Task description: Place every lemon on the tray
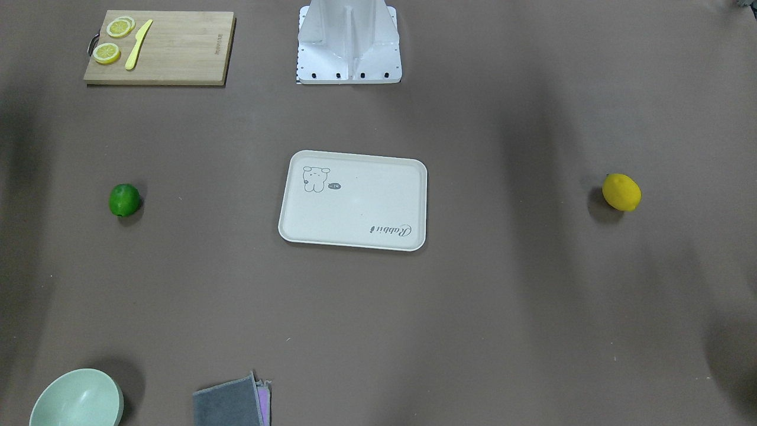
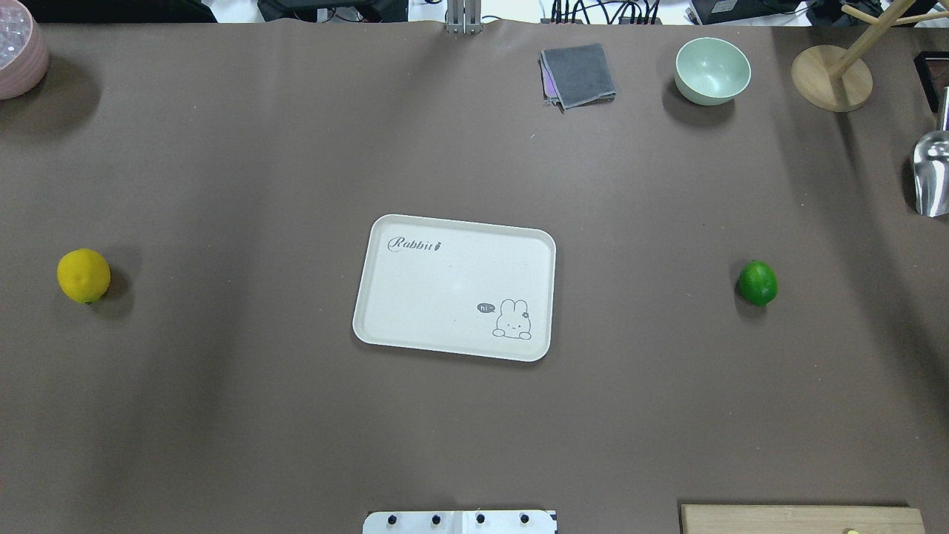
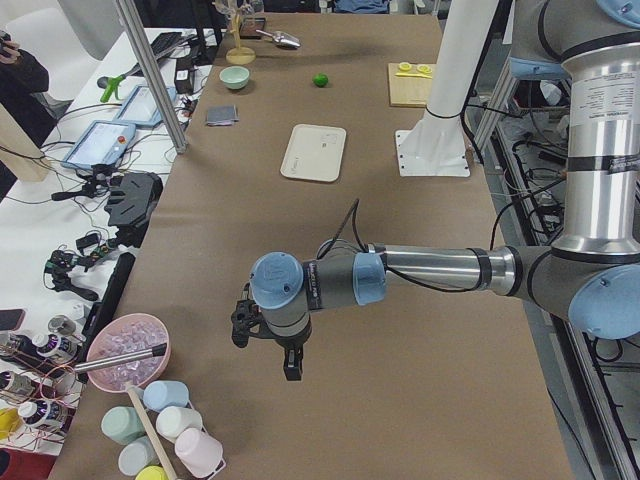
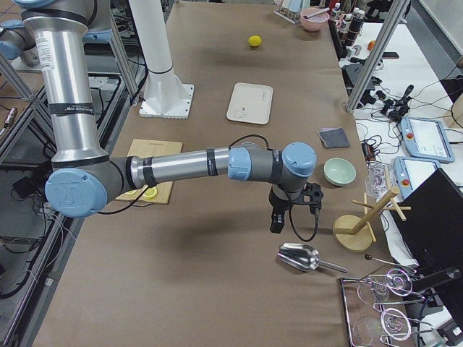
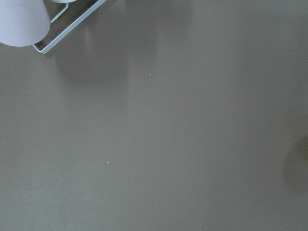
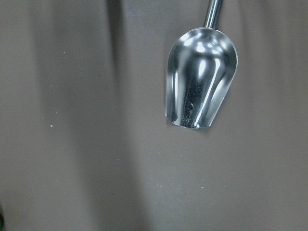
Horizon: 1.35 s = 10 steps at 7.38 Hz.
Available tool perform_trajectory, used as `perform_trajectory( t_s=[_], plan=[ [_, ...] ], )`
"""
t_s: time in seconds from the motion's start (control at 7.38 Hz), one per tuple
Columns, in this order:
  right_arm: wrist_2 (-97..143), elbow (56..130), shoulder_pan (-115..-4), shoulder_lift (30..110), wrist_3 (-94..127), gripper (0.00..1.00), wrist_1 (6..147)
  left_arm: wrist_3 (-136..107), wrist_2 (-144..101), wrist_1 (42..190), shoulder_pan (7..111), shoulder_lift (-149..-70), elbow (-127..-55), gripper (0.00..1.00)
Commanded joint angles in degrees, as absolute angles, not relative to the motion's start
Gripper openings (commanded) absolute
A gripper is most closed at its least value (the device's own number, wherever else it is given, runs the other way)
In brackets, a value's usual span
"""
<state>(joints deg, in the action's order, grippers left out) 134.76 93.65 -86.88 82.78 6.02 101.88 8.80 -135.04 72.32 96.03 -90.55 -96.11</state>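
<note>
Toward the left edge of the worktop [image 2: 222,415] rests the yellow lemon [image 2: 84,276], toward the right edge the green lemon [image 2: 758,282]. The cream tray [image 2: 415,326] lies centred between them, well apart from both. The left gripper [image 3: 265,352] hangs above the left end, the right gripper [image 4: 293,217] above the right end near a metal scoop [image 6: 199,79]. Whether either pair of jaws is spread cannot be told.

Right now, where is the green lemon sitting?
In the overhead view the green lemon lies on the table on the robot's right, well apart from the tray, nearer the robot than the bowl.
</note>
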Motion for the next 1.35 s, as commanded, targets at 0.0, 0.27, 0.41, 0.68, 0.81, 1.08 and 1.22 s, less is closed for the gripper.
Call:
perform_trajectory(
  t_s=[0.0,0.27,0.41,0.68,0.81,1.08,1.22],
  plan=[
    [136.6,95.8,-81.9,81.9,7.4,1.00,102.3,8.3,-135.0,68.2,95.5,-95.2,-96.9,0.99],
    [137.3,98.1,-75.8,81.0,13.4,1.00,101.9,7.7,-135.4,67.9,93.1,-96.5,-98.3,0.99],
    [137.4,98.0,-72.8,79.3,16.8,1.00,101.8,2.3,-135.6,68.2,91.2,-96.9,-99.4,0.99],
    [137.4,96.4,-66.9,76.1,20.2,1.00,101.7,-5.8,-135.6,68.6,84.6,-96.9,-103.9,0.99],
    [137.3,94.9,-64.7,74.5,23.8,1.00,101.7,-6.4,-135.6,68.7,83.9,-96.9,-105.4,0.99],
    [137.4,92.0,-62.1,73.3,25.1,0.99,100.9,-15.2,-135.0,71.4,78.3,-96.2,-108.4,0.99],
    [137.4,91.0,-60.0,72.2,25.1,0.99,100.9,-17.6,-135.0,71.7,75.8,-96.4,-108.7,0.98]
  ],
)
